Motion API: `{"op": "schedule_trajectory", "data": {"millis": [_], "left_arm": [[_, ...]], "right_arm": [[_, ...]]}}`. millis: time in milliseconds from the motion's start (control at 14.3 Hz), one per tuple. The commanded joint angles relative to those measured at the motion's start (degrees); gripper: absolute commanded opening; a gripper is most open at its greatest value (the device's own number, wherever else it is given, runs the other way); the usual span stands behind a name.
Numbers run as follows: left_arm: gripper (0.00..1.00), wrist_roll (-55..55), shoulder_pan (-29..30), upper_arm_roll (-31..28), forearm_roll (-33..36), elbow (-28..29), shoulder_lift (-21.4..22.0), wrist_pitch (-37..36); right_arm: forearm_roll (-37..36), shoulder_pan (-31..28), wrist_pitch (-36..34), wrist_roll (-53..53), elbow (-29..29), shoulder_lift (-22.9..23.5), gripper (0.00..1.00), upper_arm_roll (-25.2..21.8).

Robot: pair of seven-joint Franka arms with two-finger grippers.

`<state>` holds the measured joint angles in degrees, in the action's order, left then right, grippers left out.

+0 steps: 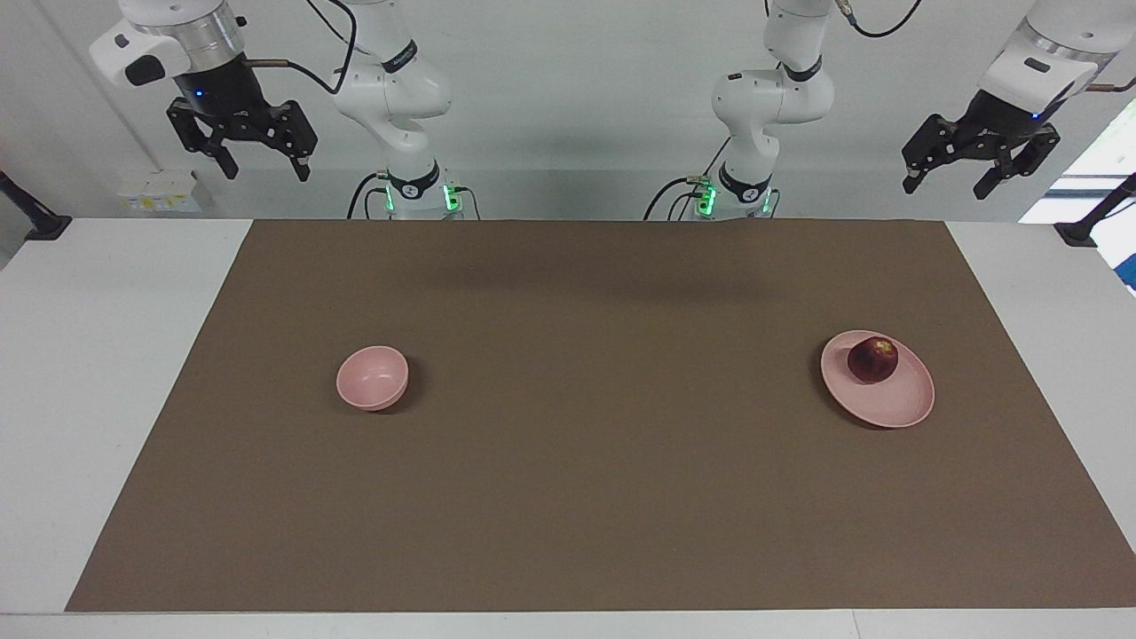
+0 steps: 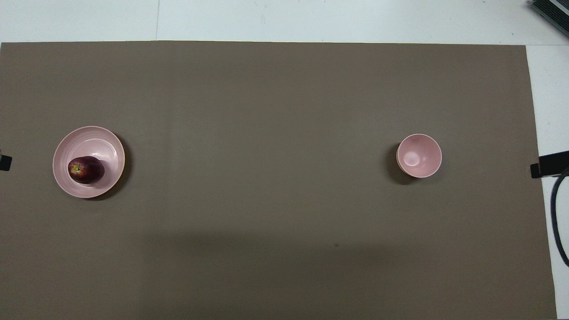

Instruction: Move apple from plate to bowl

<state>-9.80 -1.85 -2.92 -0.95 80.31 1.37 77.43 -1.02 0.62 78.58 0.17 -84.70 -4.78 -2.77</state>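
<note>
The dark red apple (image 1: 872, 360) (image 2: 86, 170) lies on the pale pink plate (image 1: 898, 406) (image 2: 106, 141), toward the left arm's end of the table. The small pink bowl (image 1: 372, 377) (image 2: 419, 155) stands with nothing in it toward the right arm's end. My left gripper (image 1: 947, 187) hangs open high in the air by the table's edge at the robots' end, well apart from the plate. My right gripper (image 1: 268, 169) hangs open at the same height at the other corner, well apart from the bowl. Neither holds anything.
A brown mat (image 1: 568, 497) covers most of the white table (image 1: 89, 373); plate and bowl stand on it far apart. Black stands sit at the table's two corners by the robots (image 1: 40, 226) (image 1: 1078, 232).
</note>
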Motion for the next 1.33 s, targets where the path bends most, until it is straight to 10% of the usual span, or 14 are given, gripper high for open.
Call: {"op": "schedule_trajectory", "data": {"millis": [0, 1256], "left_arm": [[1.0, -0.31, 0.44, 0.37, 0.77, 1.6, 1.44, -0.35], [1.0, -0.92, 2.37, 0.1, 0.6, 16.44, 4.34, 12.65]], "right_arm": [[0.67, -0.36, -0.36, 0.1, -0.03, -0.41, 1.0, 0.04], [0.67, -0.36, -0.36, 0.1, -0.03, -0.41, 1.0, 0.04]]}}
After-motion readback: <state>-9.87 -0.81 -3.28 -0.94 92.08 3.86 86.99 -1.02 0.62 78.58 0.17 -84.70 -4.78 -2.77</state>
